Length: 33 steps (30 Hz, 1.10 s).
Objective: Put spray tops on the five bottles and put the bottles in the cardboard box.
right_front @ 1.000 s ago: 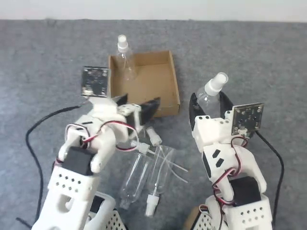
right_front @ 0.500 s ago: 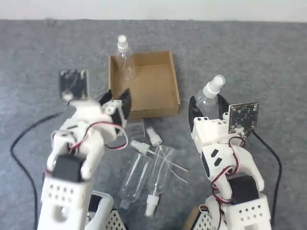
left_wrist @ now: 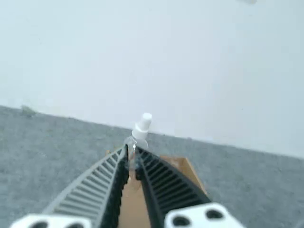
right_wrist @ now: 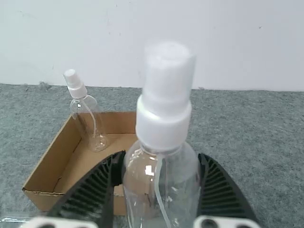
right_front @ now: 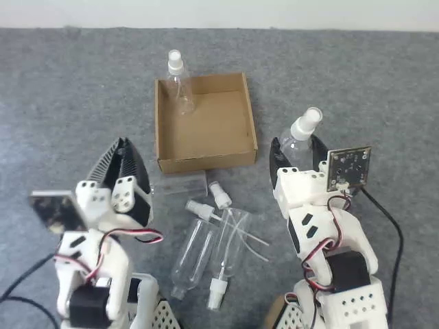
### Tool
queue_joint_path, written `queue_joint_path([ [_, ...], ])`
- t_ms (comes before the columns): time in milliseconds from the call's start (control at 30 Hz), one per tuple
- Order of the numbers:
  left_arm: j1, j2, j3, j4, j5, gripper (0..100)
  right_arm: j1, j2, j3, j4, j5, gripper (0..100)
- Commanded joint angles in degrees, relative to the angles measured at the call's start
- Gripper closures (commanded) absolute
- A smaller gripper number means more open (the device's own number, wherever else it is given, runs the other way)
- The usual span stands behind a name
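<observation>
A capped clear bottle [right_front: 178, 86] stands upright in the far left corner of the cardboard box [right_front: 236, 147]; the left wrist view shows this bottle [left_wrist: 141, 127] beyond my left gripper [left_wrist: 131, 153]. The left gripper [right_front: 123, 145] is shut and holds nothing, raised to the near left of the box. My right gripper [right_front: 298, 147] is shut on another bottle with a spray top [right_front: 302, 133], upright, right of the box. In the right wrist view that bottle [right_wrist: 161, 171] stands between the black fingers [right_wrist: 92, 194].
Loose clear bottles [right_front: 194, 252] [right_front: 230, 236] lie between the arms near the front edge, another [right_front: 184, 184] just before the box. Loose spray tops [right_front: 219, 195] [right_front: 199, 208] [right_front: 217, 292] with thin tubes lie among them. Grey carpet surrounds the box.
The left arm has drawn back from the box's front wall toward the near left, rising, and its fingers have shut. The right arm and its bottle have kept still.
</observation>
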Motion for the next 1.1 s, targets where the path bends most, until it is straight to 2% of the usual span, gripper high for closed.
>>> queue_joint_path([
  [0, -1.1, -2.0, -0.3, -2.1, 0.3, 99, 0.3, 0.8, 0.2, 0.0, -0.2, 88.3],
  [233, -2.4, -1.8, 2.8, -2.2, 0.1, 99, 0.3, 0.8, 2.1, -0.2, -0.1, 88.3],
  [533, -15.4, -1.8, 12.1, -7.3, 0.5, 92, 0.2, 0.8, 1.9, 0.0, -0.1, 88.4],
  [700, -15.2, -1.8, 12.9, -8.2, 0.4, 97, 0.2, 0.8, 0.4, 0.0, 0.0, 88.4],
  [1067, -15.5, -1.8, 14.7, -10.0, 0.2, 97, -0.7, 0.9, -4.3, -0.2, 3.3, 88.4],
])
